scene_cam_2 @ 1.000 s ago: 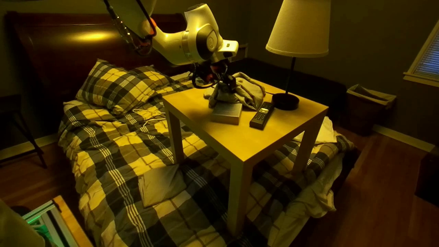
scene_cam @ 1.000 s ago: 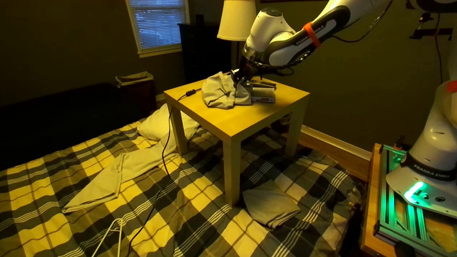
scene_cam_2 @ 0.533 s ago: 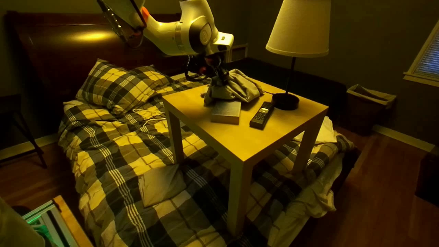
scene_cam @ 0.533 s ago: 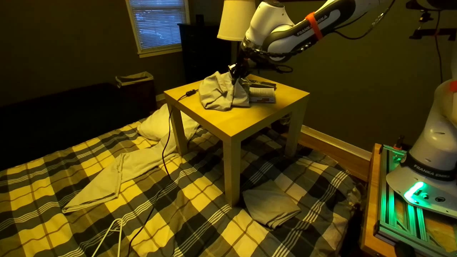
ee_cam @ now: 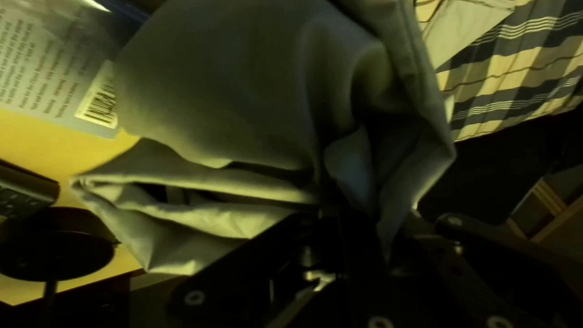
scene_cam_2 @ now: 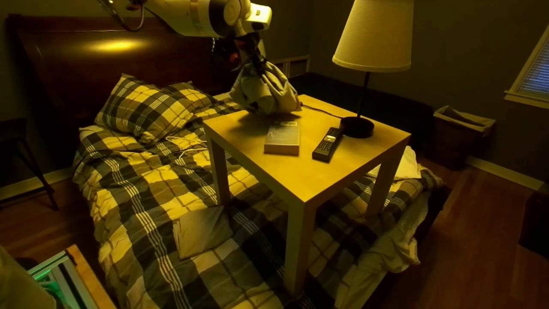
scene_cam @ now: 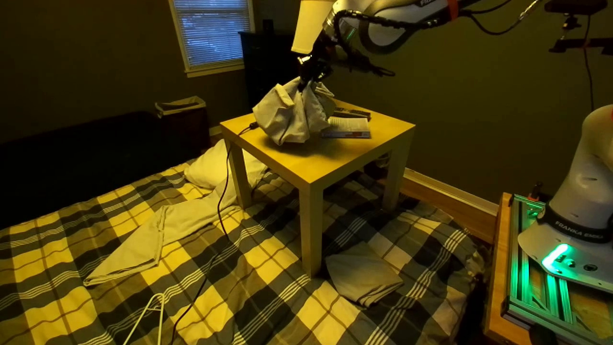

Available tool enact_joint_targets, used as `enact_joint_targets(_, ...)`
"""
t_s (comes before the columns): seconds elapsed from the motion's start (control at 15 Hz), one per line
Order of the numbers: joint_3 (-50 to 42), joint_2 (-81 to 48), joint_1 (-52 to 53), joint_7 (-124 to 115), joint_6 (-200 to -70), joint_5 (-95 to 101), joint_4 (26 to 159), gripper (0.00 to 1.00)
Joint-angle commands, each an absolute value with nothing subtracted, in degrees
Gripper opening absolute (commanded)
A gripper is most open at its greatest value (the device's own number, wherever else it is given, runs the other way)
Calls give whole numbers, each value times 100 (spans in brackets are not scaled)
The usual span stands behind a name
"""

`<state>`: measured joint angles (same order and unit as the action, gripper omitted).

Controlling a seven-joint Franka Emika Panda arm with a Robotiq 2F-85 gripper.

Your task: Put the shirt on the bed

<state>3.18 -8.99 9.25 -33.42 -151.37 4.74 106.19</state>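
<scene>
- Plaid bed [scene_cam: 52,268] spreads at seven o'clock in an exterior view, table [scene_cam: 330,160] standing on it
- Shirt [scene_cam: 292,117] hangs bunched at the table's ten o'clock, apparently off its top
- Gripper [scene_cam: 307,82] at the shirt's twelve o'clock has its jaws narrowed on a pinch of it
- Lifting seems in hand; next calls for clearing the table edge, lowering, releasing
- Versus half a second ago, the shirt is higher, baring more of the book [scene_cam: 349,128] at its three o'clock

dim yellow light, deep shadows

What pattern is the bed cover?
The bed cover is plaid, with thin pale stripes; best seen in an exterior view.
</scene>
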Motion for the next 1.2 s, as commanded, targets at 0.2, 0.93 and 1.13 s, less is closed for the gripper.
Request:
enact_joint_targets(0.2,1104,-403,1120,-1661,-15553,-861,10901,1)
enact_joint_targets(0.93,1820,-503,1235,1189,-13948,-2587,11001,38)
enact_joint_targets(1.13,1764,-431,1194,1512,-13374,-2760,10952,60)
